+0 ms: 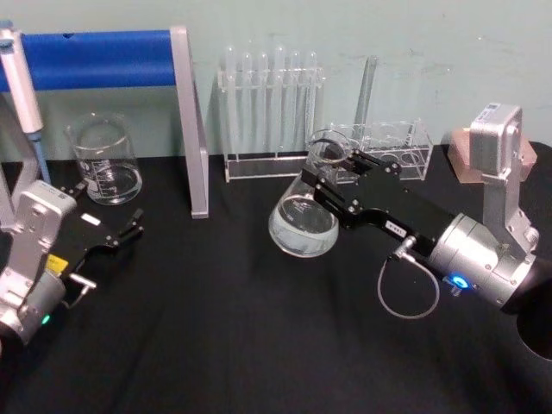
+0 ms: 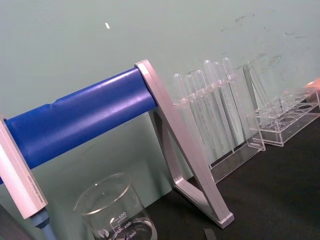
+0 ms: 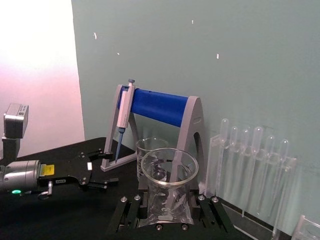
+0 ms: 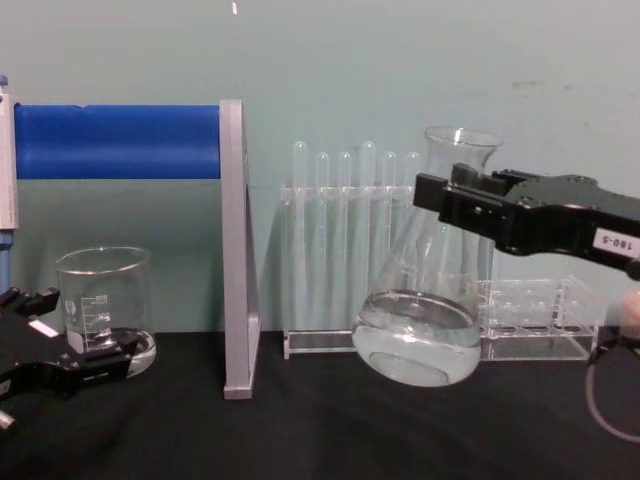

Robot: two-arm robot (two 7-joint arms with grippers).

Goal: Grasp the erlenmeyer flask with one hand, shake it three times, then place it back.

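Flask work in mid-air, as I read it: the erlenmeyer flask point(image 4: 420, 320) hangs clear of the black worktop point(image 1: 259, 345), near centre & a touch toward 1 o'clock. It is tipped, base swung toward 9 o'clock. The right pincer point(image 1: 332, 175) reaches in from abt 4 o'clock and is clamped on the neck just under the flared rim. Clear liquid point(image 4: 418, 345) sits low in the wide base.

So the grasp & lift look done. This looks like the shaking step, tho I can't tell which of the 3 shakes.

Next move needs a firm hold on the neck and short, controlled swings so the liquid stays well below the mouth. Then bring it upright and lower it flat, keeping off the glassware at 12 o'clock, before the pincer lets go.

The left pincer point(image 1: 129, 226) is parked at abt 8 o'clock, fingers spread wide, holding nothing, just beside the beaker point(image 1: 105, 164).

Count:
- 1 flask, 1 beaker
- 6 test tubes point(image 1: 267, 95) by my count, upright in 1 tube rack point(image 1: 259, 166)
- 1 low rack point(image 1: 405, 151) at its 3 o'clock side
- 1 pipette point(image 1: 21, 86), hung on 1 blue-barred stand point(image 1: 188, 121)
- 2 pincers
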